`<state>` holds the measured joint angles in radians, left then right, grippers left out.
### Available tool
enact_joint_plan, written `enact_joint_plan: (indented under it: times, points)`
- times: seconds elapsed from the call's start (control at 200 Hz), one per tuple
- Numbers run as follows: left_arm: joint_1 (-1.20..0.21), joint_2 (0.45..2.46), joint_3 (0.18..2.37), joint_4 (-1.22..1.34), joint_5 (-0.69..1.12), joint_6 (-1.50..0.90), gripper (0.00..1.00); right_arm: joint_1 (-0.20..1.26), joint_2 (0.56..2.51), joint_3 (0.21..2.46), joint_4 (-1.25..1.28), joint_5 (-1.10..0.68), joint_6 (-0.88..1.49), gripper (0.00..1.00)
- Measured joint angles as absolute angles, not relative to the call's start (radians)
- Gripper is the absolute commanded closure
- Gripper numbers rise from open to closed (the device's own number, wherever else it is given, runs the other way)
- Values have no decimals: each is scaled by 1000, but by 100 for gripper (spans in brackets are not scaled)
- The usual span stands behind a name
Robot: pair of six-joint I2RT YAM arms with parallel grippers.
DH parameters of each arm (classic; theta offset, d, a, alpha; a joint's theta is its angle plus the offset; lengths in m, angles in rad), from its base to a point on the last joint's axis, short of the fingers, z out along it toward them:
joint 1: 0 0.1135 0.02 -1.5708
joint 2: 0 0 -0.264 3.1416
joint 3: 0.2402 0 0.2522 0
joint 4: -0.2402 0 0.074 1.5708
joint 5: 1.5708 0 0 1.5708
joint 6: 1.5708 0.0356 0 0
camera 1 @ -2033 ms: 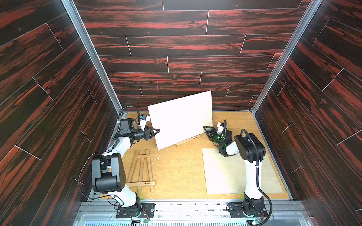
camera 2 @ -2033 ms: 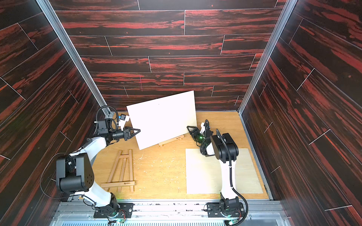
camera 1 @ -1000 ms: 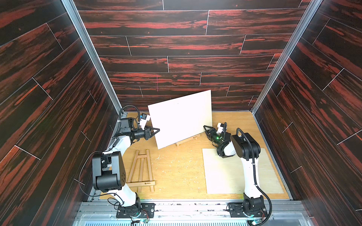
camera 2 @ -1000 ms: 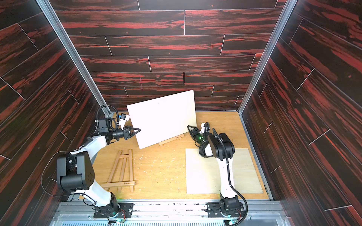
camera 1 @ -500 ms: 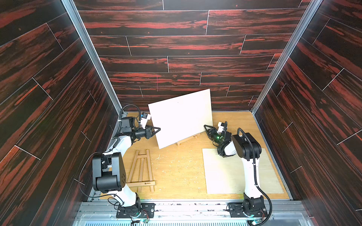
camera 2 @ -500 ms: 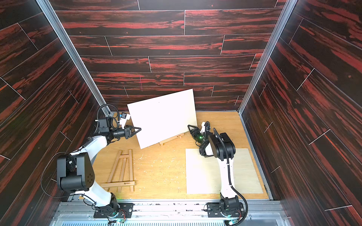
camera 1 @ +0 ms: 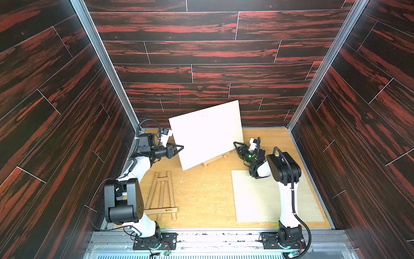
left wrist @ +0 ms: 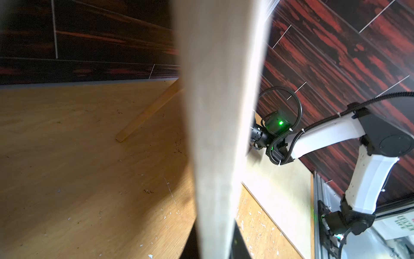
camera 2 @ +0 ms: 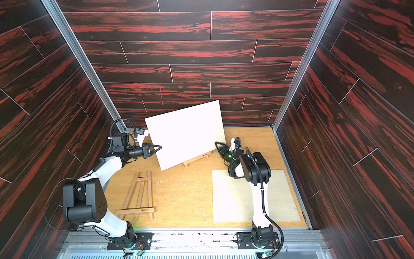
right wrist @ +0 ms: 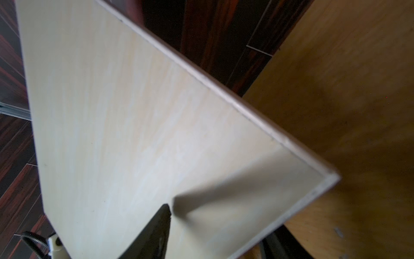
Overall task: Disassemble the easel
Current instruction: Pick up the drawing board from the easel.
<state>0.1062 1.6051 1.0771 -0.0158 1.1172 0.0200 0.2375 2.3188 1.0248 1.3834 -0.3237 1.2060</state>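
The big pale wooden board (camera 1: 206,134) has tipped a tiny bit but still leans on the small wooden easel (camera 1: 215,158). The left gripper (camera 1: 182,147) pinches its edge; the right gripper (camera 1: 235,144) is only partly open. Lifting looks close.

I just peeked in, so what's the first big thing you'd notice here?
The big white board stands tilted at the back middle, a little wooden easel peeking out beneath it. The left claw pinches its left edge; the right claw sits open around its right edge. A second easel lies flat at front left.
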Motion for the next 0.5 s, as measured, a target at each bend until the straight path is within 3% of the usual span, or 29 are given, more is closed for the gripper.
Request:
enact_joint_plan:
  times: [0.501]
  points:
    - [73, 1562, 1073, 7, 1050, 25, 100, 228, 2320, 1090, 1330, -341, 1208, 38]
